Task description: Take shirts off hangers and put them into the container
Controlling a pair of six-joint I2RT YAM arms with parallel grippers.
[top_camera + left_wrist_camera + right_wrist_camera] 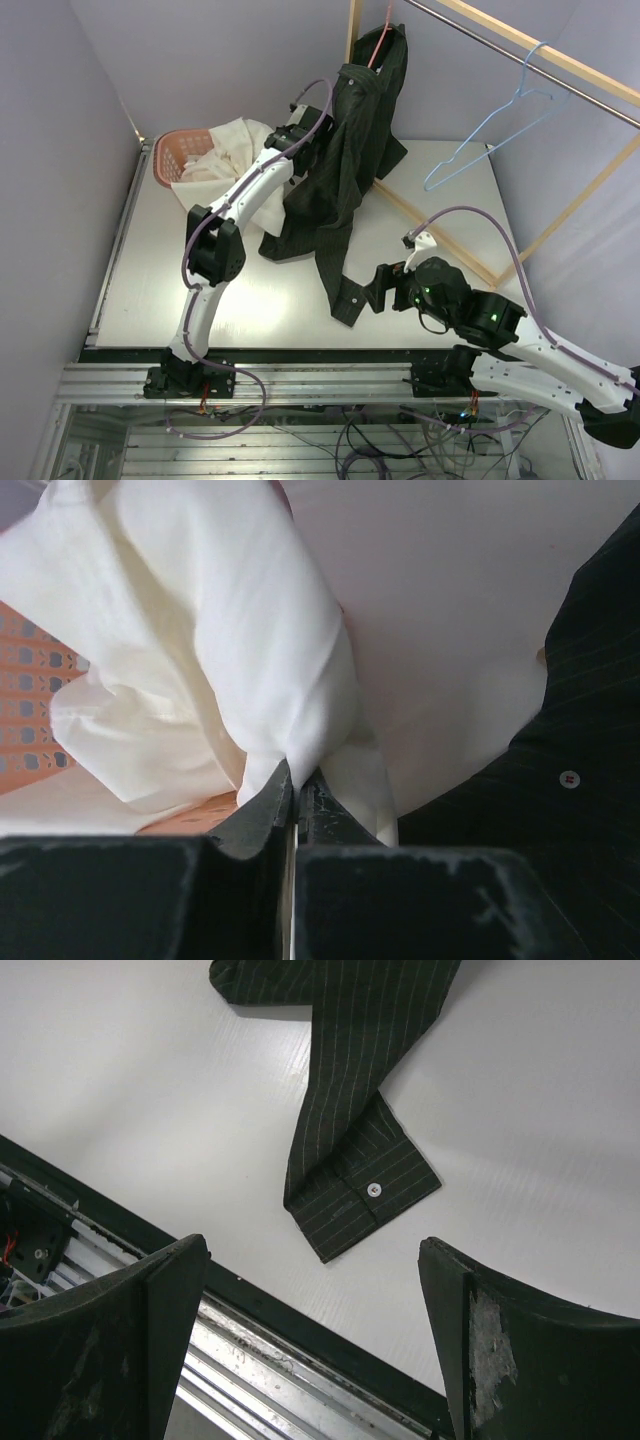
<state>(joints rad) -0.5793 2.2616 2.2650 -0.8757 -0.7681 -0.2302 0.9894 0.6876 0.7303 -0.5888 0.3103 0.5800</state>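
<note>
The white shirt (232, 150) lies bunched over the rim of the salmon container (178, 150) and spills onto the table. My left gripper (298, 128) is shut on a fold of this white shirt (200, 660), with the container's lattice (30, 680) just behind it. The dark pinstriped shirt (350, 150) hangs from a pink hanger (376, 45); its sleeve trails across the table to a buttoned cuff (360, 1200). My right gripper (310, 1250) stands open just above the table's front edge, near that cuff and holding nothing. A light blue hanger (490, 130) hangs bare on the rod.
A wooden rack frame (560, 215) with a metal rod (520, 55) stands at the back right, its base rail crossing the table. The black front edge of the table (300, 1345) and a metal rail run under my right gripper. Walls close in on the left and back.
</note>
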